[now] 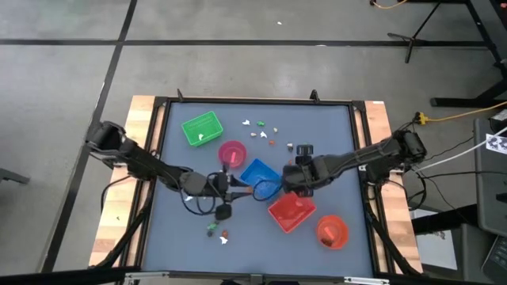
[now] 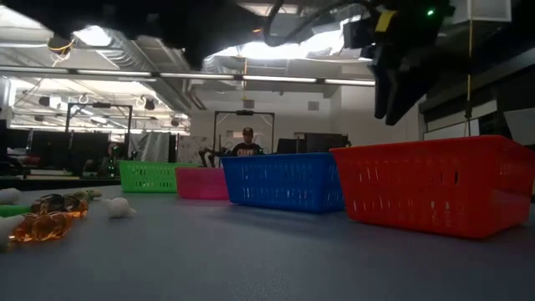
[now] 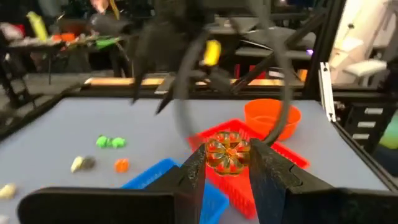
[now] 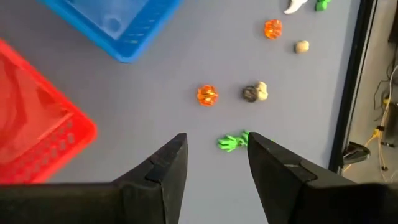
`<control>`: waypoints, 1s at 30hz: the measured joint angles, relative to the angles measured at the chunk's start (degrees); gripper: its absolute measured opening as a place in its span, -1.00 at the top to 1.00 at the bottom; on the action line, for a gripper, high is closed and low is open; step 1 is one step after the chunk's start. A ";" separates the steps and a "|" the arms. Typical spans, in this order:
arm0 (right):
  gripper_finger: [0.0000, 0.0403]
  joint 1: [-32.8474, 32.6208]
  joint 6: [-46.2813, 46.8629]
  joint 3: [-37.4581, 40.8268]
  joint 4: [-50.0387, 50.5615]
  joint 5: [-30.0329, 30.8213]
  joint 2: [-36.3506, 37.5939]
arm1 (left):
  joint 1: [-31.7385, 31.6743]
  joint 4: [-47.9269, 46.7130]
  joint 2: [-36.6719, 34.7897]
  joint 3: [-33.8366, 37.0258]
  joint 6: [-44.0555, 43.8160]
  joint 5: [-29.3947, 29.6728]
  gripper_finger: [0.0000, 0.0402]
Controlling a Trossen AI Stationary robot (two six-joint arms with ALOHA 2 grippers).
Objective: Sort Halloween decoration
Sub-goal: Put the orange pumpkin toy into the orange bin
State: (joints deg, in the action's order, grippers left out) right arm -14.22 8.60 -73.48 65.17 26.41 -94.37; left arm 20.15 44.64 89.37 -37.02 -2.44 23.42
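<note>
Small trinkets lie scattered on the grey table (image 1: 333,134): green, white, orange and dark ones toward the far side (image 1: 264,134), a few more near the near edge (image 1: 218,231). My left gripper (image 3: 227,177) is over the table's middle beside the blue tray (image 1: 260,176), shut on a clear orange pumpkin trinket (image 3: 227,155). My right gripper (image 4: 214,146) is open and points down from well above the table. A green trinket (image 4: 231,142) lies on the table below its fingertips, with an orange one (image 4: 207,94) and a dark-and-beige one (image 4: 254,92) just beyond. My left gripper pinches the orange pumpkin trinket (image 3: 227,155) between its two fingertips (image 3: 198,163), one on each side. The fingers reach toward the table's right. The trinket is lifted clear of the table, above the blue tray's edge (image 3: 155,171).
Green square tray (image 1: 201,129) at far left, pink round bowl (image 1: 232,153), blue tray in the middle, red tray (image 1: 291,211) and orange bowl (image 1: 333,231) toward the near right. A raised frame rims the table. A person stands far off in the room (image 2: 247,144).
</note>
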 joint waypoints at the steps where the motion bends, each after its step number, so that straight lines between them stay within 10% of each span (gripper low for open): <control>1: 0.17 0.55 -0.30 -0.22 0.75 0.00 0.00 | -0.23 0.00 1.80 -1.77 1.66 -0.53 0.59; 17: 0.17 4.96 -1.62 -16.93 23.93 0.20 0.02 | -1.72 -0.25 12.58 -13.74 9.05 -2.61 0.59; 30: 0.17 4.96 -8.04 -26.99 23.38 7.03 -0.02 | -5.49 0.28 19.28 -18.46 1.16 -14.30 0.59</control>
State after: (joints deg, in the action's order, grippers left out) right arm -9.26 0.56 -100.48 88.55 33.45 -94.39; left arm 14.66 44.92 108.66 -55.49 -1.28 9.12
